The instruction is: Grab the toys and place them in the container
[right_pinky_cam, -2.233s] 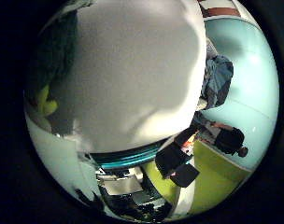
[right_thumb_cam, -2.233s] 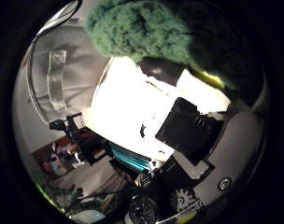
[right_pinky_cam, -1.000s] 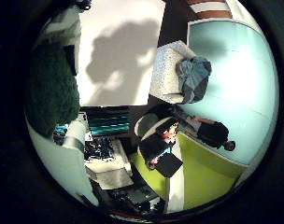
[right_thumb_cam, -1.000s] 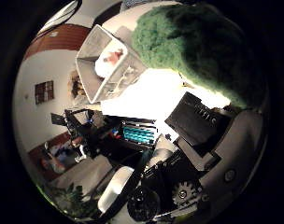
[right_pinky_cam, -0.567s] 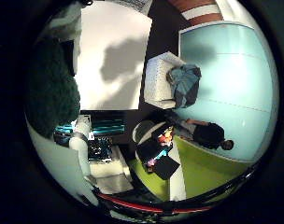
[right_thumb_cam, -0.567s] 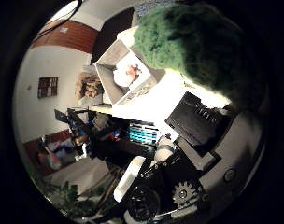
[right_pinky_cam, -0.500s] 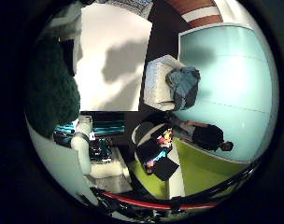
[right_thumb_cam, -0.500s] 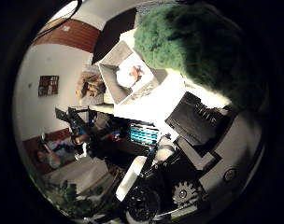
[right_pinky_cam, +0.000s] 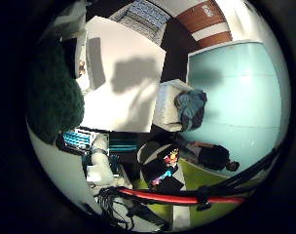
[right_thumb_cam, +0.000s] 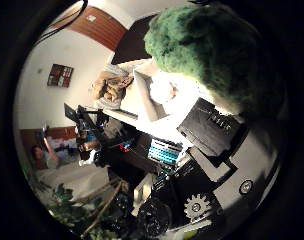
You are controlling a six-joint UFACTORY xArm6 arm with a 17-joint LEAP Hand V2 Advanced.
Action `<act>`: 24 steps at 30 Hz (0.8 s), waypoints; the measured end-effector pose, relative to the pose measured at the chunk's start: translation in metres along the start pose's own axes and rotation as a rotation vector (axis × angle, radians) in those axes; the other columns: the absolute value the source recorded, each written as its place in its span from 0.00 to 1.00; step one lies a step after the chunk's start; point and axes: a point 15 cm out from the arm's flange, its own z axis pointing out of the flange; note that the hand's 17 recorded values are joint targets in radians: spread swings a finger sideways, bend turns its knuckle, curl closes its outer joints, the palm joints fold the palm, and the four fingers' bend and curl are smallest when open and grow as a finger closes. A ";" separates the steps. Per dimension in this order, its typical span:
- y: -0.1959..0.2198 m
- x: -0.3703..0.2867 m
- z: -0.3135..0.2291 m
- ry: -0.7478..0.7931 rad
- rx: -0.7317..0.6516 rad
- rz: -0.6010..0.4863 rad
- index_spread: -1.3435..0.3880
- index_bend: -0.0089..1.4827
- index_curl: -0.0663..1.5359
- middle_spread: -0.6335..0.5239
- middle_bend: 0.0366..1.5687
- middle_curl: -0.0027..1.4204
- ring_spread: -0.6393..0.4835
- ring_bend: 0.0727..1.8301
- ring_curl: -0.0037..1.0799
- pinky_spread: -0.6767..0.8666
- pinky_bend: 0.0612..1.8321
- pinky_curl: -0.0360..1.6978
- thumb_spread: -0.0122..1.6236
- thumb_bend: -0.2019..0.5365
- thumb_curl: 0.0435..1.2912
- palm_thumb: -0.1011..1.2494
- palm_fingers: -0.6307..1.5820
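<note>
Right, the carry is on: the hand (right_thumb_cam: 217,165) has one green fuzzy toy (right_thumb_cam: 217,55) tucked close against the palm, filling much of the thumb-side view and showing as a dark green mass at the edge of the other. The fingers themselves I cannot make out well enough to call spread or curled, though the toy sits up off the white bench (right_pinky_cam: 121,92), so I judge it is being held aloft. The light-grey container (right_thumb_cam: 154,95) stands on the bench, well apart from the hand, with one pale, orange-marked toy (right_thumb_cam: 164,90) lying inside it. Just beside the container rests a brownish heap (right_thumb_cam: 109,87), possibly a plush; too small to tell. Count so far: one toy in hand, one in the container, one container. Next move, by my reading: bring the hand over the container's open mouth, lower, and let the green toy drop in.
</note>
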 end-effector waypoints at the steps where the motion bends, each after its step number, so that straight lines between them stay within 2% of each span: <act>1: -0.002 -0.008 0.001 -0.001 0.001 -0.013 0.61 0.66 0.66 0.39 0.79 0.66 0.33 0.68 0.83 0.29 0.62 0.69 0.46 0.25 0.63 0.84 0.77; 15: -0.060 -0.096 0.008 -0.061 0.123 -0.131 0.61 0.66 0.66 0.39 0.78 0.67 0.33 0.68 0.83 0.29 0.61 0.70 0.46 0.25 0.63 0.84 0.77; 24: -0.109 -0.124 0.009 -0.129 0.248 -0.153 0.61 0.66 0.67 0.39 0.78 0.67 0.33 0.68 0.83 0.29 0.61 0.70 0.46 0.25 0.63 0.83 0.77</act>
